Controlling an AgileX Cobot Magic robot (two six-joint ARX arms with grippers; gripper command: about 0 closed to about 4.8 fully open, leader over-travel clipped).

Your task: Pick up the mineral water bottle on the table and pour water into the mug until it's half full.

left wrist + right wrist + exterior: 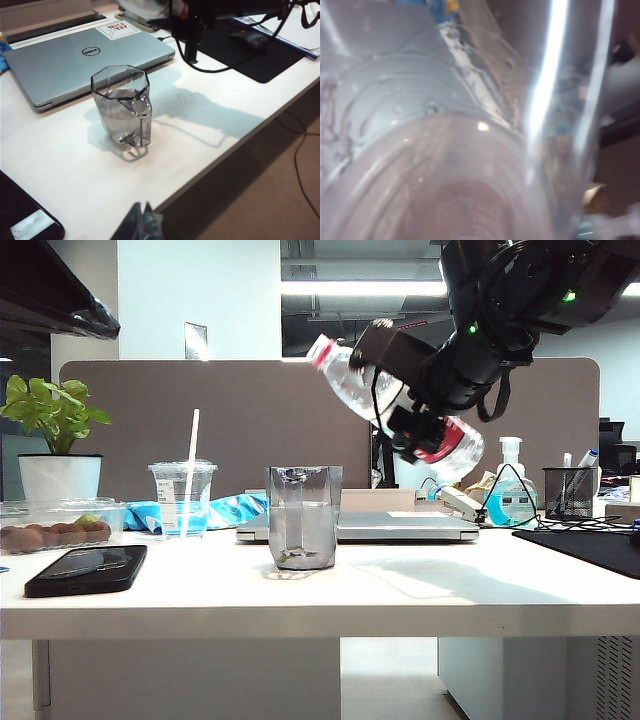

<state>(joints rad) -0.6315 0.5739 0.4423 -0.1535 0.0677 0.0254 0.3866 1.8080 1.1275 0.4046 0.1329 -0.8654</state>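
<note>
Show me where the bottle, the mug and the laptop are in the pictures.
bottle (352, 386): exterior view, on the clear ribbed body below the neck.
mug (122, 102): left wrist view, on the faceted side wall.
laptop (75, 60): left wrist view, on the closed silver lid.

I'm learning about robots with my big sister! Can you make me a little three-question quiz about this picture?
1. True or false: the mineral water bottle is standing on the table.
2. Which gripper holds the bottle? A) left gripper B) right gripper
3. What silver thing lies behind the mug?

Key:
1. False; it is tilted in the air, above and right of the mug.
2. B; the left gripper hangs at the table's near edge, holding nothing.
3. A closed laptop.
</note>
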